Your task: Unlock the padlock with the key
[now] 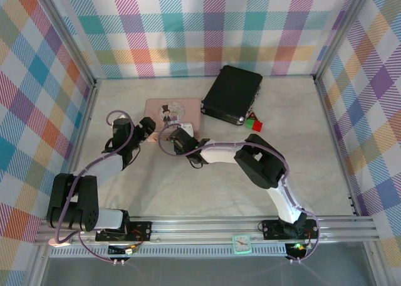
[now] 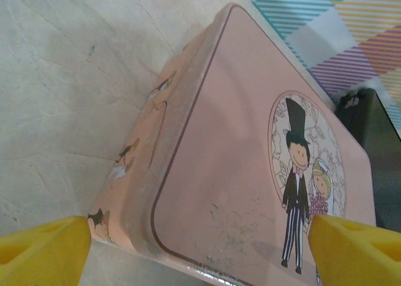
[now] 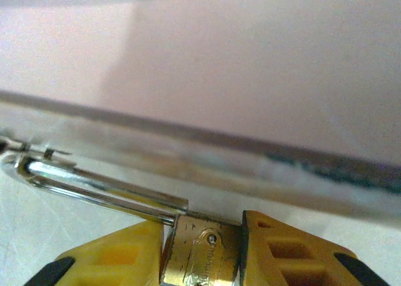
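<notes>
Scene: we are looking down on a pale table (image 1: 207, 185) walled in bright plaid cloth, with two robot arms reaching in from its near edge.
Right gripper (image 3: 203, 251): in the right wrist view its yellow fingers (image 3: 285, 251) are pressing on both sides of a small brass body, gripping it.
Padlock (image 3: 202, 256): it is sitting clamped in the right gripper, low at the table and just beside the near wall of the pink tin (image 1: 172, 110).
Shackle (image 3: 94, 184): the thin silver loop is stretching away to the left in the wrist view, running along the tin's lower rim. We cannot tell whether it is locked.
Left gripper (image 2: 199, 251): its yellow fingers are standing wide apart and holding nothing, with a near corner of the tin showing between them. From above, it is hovering at the tin's left near corner.
Tin lid: it is facing up, showing a cartoon groom in a top hat and a bride.
Black case (image 1: 233, 91): it is lying closed, just behind and to the right of the tin.
Red and green blocks (image 1: 254, 123): they are sitting beside the case's near right edge.
</notes>
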You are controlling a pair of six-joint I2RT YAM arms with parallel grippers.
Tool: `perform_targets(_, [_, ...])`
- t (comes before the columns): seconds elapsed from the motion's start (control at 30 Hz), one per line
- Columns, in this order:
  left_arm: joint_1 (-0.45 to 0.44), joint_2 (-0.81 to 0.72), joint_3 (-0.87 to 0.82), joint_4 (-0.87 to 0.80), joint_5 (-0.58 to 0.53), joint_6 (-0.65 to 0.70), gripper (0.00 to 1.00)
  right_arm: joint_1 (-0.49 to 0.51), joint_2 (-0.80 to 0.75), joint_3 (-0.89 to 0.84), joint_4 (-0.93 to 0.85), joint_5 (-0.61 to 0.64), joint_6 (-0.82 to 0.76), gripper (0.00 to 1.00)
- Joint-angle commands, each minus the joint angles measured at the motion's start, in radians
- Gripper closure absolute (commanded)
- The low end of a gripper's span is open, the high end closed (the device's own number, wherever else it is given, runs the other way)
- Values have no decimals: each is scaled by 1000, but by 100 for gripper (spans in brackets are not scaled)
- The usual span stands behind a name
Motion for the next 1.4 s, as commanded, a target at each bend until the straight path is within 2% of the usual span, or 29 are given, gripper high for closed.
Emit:
perform_targets(0.0, [10, -14, -32, 39, 53, 2, 11, -17, -32, -67, 63, -80, -142, 75])
perform_targets(0.17, [10, -24, -55, 57, 90, -27, 12, -22, -42, -53, 125, -138, -224, 78])
perform_targets(0.3, [4, -14, -68, 88, 121, -54, 12, -22, -18, 2, 109, -163, -233, 78])
perform_targets(0.5, [-22, 14, -71, 114, 144, -73, 13, -22, -15, 44, 93, -170, -195, 78])
perform_targets(0.63, [-39, 19, -82, 133, 149, -94, 13, -23, -31, 66, 24, -175, -80, 78])
perform_targets(0.77, [-49, 11, -91, 140, 142, -110, 13, -22, -34, 40, 72, -180, -40, 79])
perform_targets(1.0, [-52, 6, -93, 134, 149, -118, 14, -23, -68, 0, 206, -236, -87, 80])
perform_targets(1.27, [-59, -42, -118, 131, 182, -100, 32, -33, -69, -8, 199, -255, -39, 80])
perform_targets(1.37, [-63, -58, -129, 128, 191, -85, 35, -43, -78, -28, 231, -289, -11, 81])
